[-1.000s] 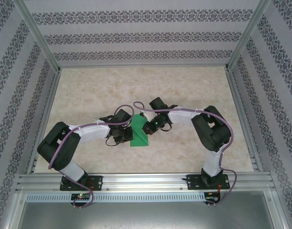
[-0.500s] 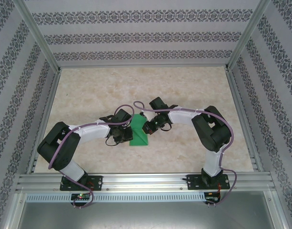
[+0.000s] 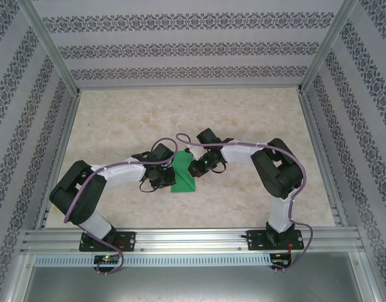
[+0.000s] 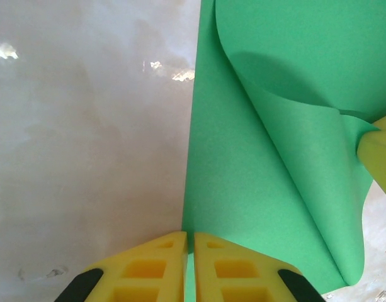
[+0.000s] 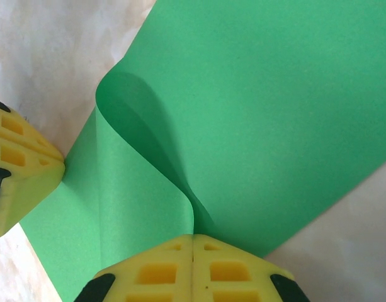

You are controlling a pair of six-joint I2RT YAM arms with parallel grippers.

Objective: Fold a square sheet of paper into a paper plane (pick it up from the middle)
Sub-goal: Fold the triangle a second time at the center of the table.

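Little moved: your left pincer stayed slightly open and your right pincer clamped on the square sheet of paper; tugging risked tearing the curl between them.

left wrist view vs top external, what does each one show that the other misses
Left wrist: the green paper with a flap curling over loosely, and the left end effector slightly open at its edge. Top external: the left arm and right arm meeting over the paper, plus patterned walls. Both: green paper on the marble table.
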